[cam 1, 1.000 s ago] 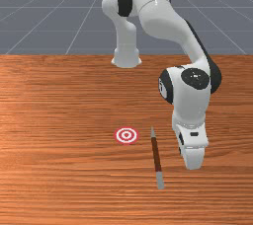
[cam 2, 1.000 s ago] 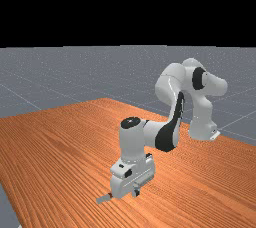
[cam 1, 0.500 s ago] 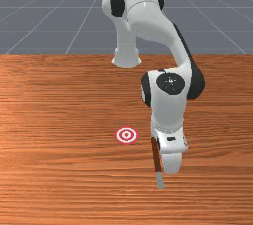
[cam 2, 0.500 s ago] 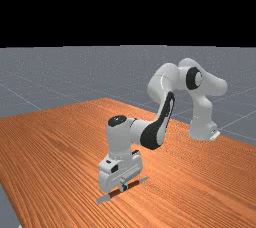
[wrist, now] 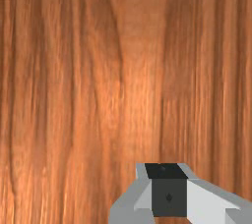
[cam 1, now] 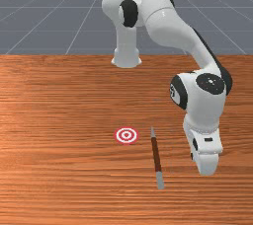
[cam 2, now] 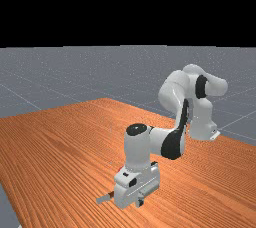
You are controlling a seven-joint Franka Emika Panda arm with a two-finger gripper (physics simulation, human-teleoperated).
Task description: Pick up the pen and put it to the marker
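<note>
At the front view's right, you have the gripper (cam 1: 191,156) beside the pen (cam 1: 156,155), with a strip of wood between them. Observe the table (cam 1: 44,120) limits: its back edge runs behind the arm's base (cam 1: 126,57), well apart from the gripper; in the far view, another edge descends at the far view's left, beyond the pen's blunt grey end. For lateral clearance, note the broad wood surface to the front view's left of the marker (cam 1: 126,135), and the narrower span between marker and pen. The pen lies flat, its pointed end nearer the base and close to the marker, its brown shaft slanting toward the near side.

Gripper status: closed fully. In the wrist view, the gripper (wrist: 169,196) shows its dark fingertips meeting, with nothing clamped between them, above plain grain. It is clear of the pen; you cannot tell whether the tips contact the table.
</note>
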